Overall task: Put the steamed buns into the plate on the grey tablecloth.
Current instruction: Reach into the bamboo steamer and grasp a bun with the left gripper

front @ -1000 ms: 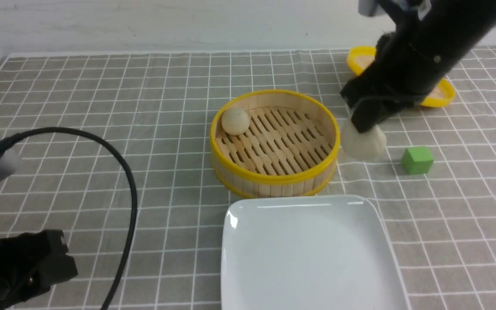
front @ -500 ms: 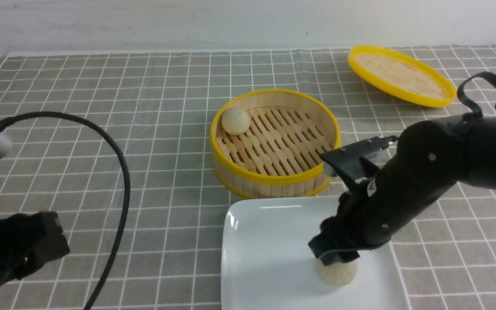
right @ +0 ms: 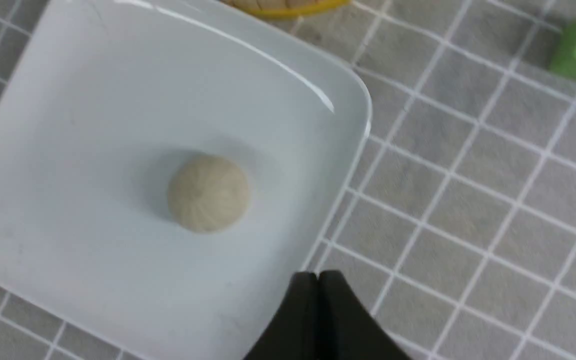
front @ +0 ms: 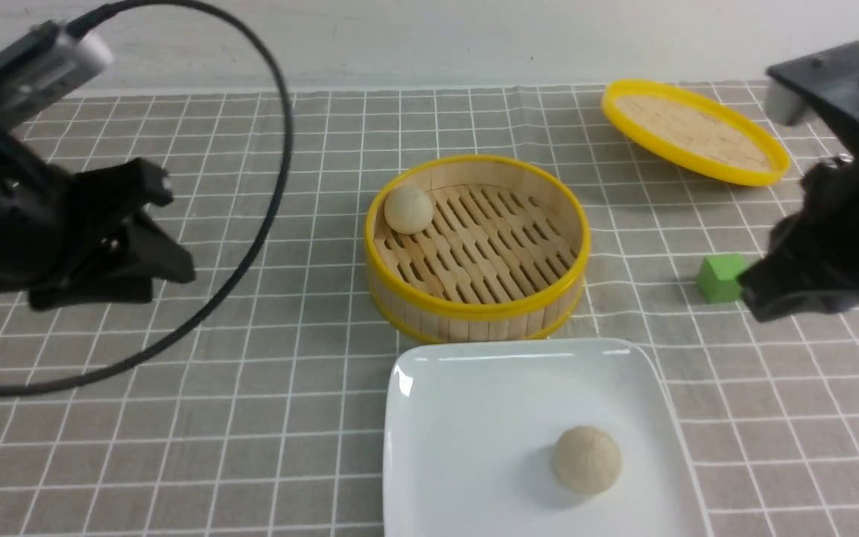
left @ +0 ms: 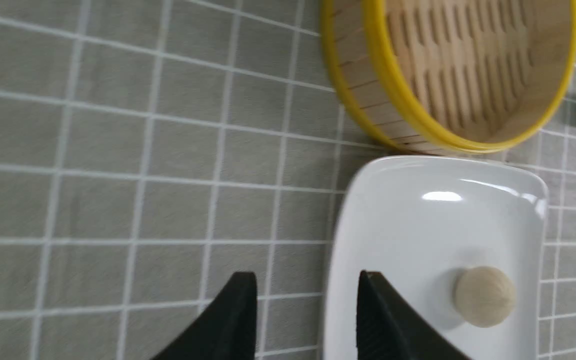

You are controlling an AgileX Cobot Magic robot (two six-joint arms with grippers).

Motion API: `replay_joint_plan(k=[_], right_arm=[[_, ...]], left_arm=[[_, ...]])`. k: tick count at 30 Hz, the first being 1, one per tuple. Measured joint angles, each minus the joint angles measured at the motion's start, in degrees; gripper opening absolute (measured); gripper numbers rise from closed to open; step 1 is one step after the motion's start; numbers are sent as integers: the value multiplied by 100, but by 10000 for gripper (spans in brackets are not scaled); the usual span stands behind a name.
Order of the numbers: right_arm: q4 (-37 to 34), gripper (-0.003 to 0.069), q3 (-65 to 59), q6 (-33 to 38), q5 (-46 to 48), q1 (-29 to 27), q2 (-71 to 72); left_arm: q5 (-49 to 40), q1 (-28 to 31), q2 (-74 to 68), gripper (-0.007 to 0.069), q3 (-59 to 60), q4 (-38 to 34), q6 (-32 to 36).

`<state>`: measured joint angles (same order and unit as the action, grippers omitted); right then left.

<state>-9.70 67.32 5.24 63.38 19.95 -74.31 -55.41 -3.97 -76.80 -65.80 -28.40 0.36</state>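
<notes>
One steamed bun [front: 587, 459] sits in the plate [front: 474, 418], toward the lower right of the front view, upright with its pleats showing in the right wrist view. The other bun [front: 408, 209] lies in the bamboo steamer [front: 474, 298], at the upper left of its slatted floor and close against the wall; whether it touches the wall I cannot tell. By my reckoning the job is half done.

My right gripper [right: 318, 274] has its fingers pressed together on nothing. It hangs over the grey tablecloth [front: 250, 418] at the right edge of the frame, just beside the green cube [front: 722, 277]. My left gripper [left: 307, 280] is about half open and empty, up at the left of the front view and well apart from the steamer.

The next job, as I judge it, is fetching the second bun, and the left arm is the nearer one. I would come down from above, not from the side, because the yellow rim stands between gripper and bun. With the bun so near the wall, I would turn the wrist so that neither finger has to squeeze into that narrow space. Close gently — the dough looks soft and a hard pinch could dent it or squirt it out. Lift clear of the rim before moving across, then set it on the bare left half of the plate, apart from the first bun. The lid [front: 694, 133] at upper right is out of the way.
</notes>
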Motion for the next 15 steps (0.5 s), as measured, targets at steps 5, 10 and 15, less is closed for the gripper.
replay_joint_plan(k=[5,10,15], right_arm=[[20,-15,-785,0,-27,-303,497],[-81,-15,-1412,0,-394,-347,586],[-130,-13,-1458,0,-551,-347,586]], left_arm=[[12,-995,-1271,335,-1219,61,63],[10,-1688,-2954,395,-3105,426,-36],[-345,-1913,-4414,439,-4784,1100,-286]])
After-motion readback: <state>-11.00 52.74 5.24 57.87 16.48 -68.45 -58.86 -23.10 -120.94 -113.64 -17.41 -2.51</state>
